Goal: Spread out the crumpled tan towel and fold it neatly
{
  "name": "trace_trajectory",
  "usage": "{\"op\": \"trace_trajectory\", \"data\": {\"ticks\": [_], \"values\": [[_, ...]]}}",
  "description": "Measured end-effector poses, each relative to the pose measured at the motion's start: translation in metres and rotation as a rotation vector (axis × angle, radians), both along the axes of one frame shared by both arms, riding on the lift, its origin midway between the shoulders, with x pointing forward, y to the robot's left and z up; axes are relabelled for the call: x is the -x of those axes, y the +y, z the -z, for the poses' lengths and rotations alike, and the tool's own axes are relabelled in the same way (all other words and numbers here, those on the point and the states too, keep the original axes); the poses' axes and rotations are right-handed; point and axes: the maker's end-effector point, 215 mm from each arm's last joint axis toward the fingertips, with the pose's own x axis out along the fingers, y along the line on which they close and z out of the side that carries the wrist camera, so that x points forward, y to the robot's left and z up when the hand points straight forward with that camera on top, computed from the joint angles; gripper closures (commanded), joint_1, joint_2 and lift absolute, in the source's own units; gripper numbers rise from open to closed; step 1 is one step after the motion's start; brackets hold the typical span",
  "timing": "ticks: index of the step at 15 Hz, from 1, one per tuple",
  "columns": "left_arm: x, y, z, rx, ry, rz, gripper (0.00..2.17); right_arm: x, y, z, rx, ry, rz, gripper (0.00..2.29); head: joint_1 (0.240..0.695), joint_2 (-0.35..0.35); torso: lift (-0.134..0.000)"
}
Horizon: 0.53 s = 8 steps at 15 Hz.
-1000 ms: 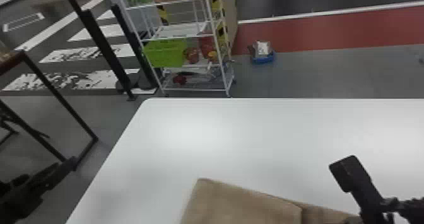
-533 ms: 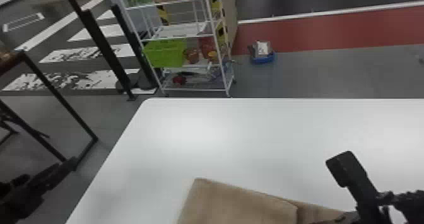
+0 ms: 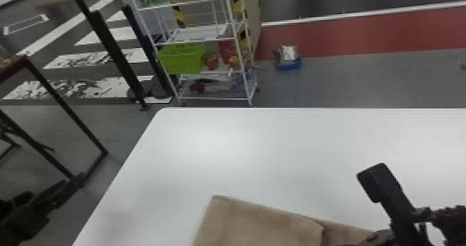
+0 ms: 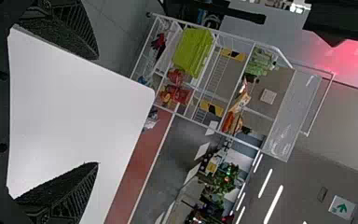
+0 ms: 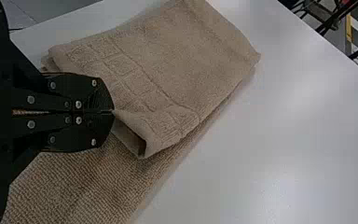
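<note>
Along the bottom edge of the head view lies the tan towel (image 3: 263,224), with one part folded over another. My left gripper (image 3: 74,183) is at the head view's lower left, off the table's side. Its fingers stand wide apart in the left wrist view, nothing between them at the gripper (image 4: 95,112). My right arm comes in at the lower right, and its gripper (image 3: 367,240) is at the towel's right part. In the right wrist view the gripper (image 5: 113,112) is shut on the edge of the towel's upper layer (image 5: 182,60), whose corner stands slightly raised over the lower layer.
The white table (image 3: 242,151) reaches beyond the towel. Behind it stands a white wire rack (image 3: 208,39) with a green bin (image 3: 182,58). A blue container (image 3: 288,63) is on the floor. At the left is a dark-framed table (image 3: 66,106).
The right arm has shifted slightly left and up in the head view. The towel's visible part has shifted slightly left with it. The left arm looks unmoved.
</note>
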Motion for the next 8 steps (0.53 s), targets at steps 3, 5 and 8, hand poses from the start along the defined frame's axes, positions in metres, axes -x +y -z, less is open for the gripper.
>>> {"op": "trace_trajectory", "data": {"ticks": [3,5,8], "values": [[0.000,0.000,0.000,0.001,-0.001,-0.001,0.08,-0.003,-0.002,-0.002,-0.005,-0.002,0.007,1.18,0.695,0.350,-0.122],[0.000,0.000,0.000,0.002,-0.001,-0.002,0.08,-0.008,-0.005,-0.004,-0.005,-0.008,0.018,1.18,0.695,0.350,-0.122],[0.000,0.001,0.000,-0.001,0.001,-0.004,0.08,-0.014,-0.010,-0.012,-0.032,-0.012,0.040,1.18,0.695,0.350,-0.122]]}}
